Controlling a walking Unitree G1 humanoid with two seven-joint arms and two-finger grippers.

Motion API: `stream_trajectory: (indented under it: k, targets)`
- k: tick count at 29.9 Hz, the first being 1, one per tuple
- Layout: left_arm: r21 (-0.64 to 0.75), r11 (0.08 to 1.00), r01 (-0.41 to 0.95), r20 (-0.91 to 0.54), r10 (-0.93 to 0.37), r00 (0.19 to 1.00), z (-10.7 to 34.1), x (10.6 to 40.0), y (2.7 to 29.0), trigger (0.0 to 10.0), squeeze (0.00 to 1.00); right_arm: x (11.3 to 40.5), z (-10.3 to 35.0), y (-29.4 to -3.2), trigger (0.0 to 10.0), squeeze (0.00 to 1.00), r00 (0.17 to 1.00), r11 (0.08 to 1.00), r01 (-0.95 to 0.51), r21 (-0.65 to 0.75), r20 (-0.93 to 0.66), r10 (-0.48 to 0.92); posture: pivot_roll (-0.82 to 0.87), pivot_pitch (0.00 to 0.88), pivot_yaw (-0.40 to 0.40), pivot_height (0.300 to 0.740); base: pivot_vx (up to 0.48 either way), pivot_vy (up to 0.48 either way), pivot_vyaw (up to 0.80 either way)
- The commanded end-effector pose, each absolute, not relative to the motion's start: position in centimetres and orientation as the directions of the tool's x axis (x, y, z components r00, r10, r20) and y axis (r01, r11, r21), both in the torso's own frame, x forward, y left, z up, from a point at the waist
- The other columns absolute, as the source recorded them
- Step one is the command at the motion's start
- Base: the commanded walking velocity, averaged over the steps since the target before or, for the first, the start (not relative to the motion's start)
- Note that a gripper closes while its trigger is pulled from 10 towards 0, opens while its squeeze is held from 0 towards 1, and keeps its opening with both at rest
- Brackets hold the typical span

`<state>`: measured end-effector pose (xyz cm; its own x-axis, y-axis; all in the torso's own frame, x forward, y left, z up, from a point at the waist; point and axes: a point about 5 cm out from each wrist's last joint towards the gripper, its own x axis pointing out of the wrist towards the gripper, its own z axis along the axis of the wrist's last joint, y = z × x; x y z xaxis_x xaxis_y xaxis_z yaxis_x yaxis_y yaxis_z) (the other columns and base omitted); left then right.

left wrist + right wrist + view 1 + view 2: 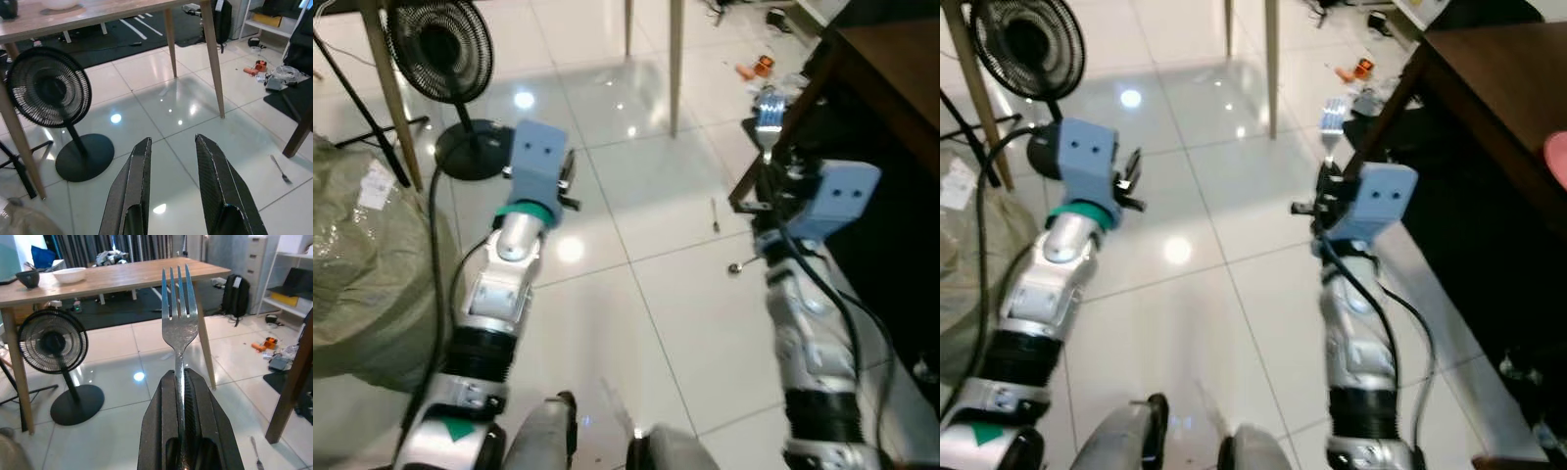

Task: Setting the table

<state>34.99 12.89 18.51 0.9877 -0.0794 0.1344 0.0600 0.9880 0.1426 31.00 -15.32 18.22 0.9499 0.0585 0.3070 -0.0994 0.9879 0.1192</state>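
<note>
My right gripper (179,378) is shut on the handle of a silver fork (179,316), which stands upright with its tines up. From the head, the fork (767,112) rises above the right gripper (770,182), close to the corner of a dark wooden table (1498,78). My left gripper (172,143) is open and holds nothing; it hangs over the white tiled floor near a fan (440,44). A second fork (715,213) lies on the floor between the arms. A light wooden table (112,278) carries a white bowl (71,274) and a dark cup (28,278).
A black standing fan (49,88) is beside the light table's legs (211,54). A large sack (352,264) lies at the left. Small clutter (759,67) and cables lie on the floor by the dark table. A pink plate edge (1557,155) sits on that table.
</note>
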Motion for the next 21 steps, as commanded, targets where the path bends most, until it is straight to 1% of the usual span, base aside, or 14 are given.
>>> stream_trajectory:
  k: [1, 21]
  targets:
    - [0.147, 0.986, 0.085, 0.127, -0.104, 0.986, 18.14, 34.86, 12.07, 10.0, 0.0, 30.76, 17.84, -16.45, 10.0, 0.0, 0.955, 0.992, -0.057, 0.112, 0.296, 0.022, 0.08, 0.102, -0.016, 0.74, 0.48, 0.0, 0.0]
    - [0.165, 0.984, 0.072, 0.125, -0.093, 0.988, 18.14, 35.05, 12.16, 10.0, 0.0, 30.74, 17.75, -16.42, 10.0, 0.0, 0.956, 0.992, -0.058, 0.111, 0.293, 0.023, 0.09, 0.107, -0.013, 0.74, 0.48, 0.0, 0.0]
